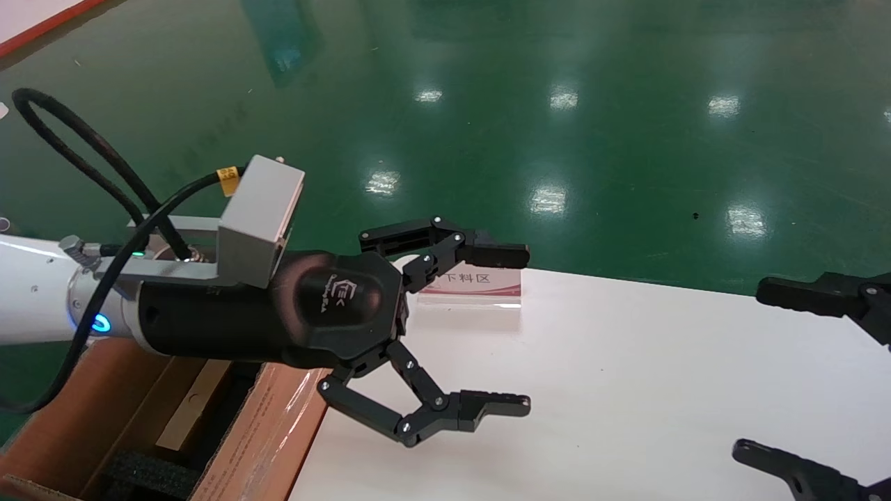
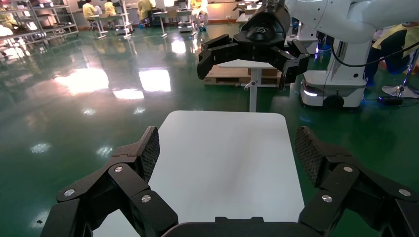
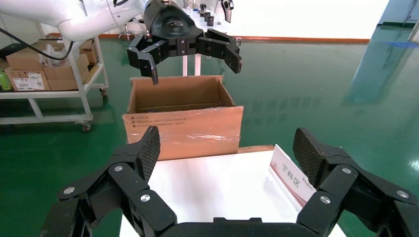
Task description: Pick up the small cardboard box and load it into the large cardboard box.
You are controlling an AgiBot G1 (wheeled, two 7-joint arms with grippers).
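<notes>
The large cardboard box stands open at the table's left end, with shiny tape on its near flap; it also shows in the right wrist view. A slim flat brown cardboard piece, which looks like the small cardboard box, lies inside it beside black foam, partly hidden by my left arm. My left gripper is open and empty, well above the table's left part, right of the carton. My right gripper is open and empty over the table's right side.
A white-and-red sign card stands at the white table's far edge, behind the left gripper; it also shows in the right wrist view. Green floor surrounds the table. A shelf cart with boxes stands far off.
</notes>
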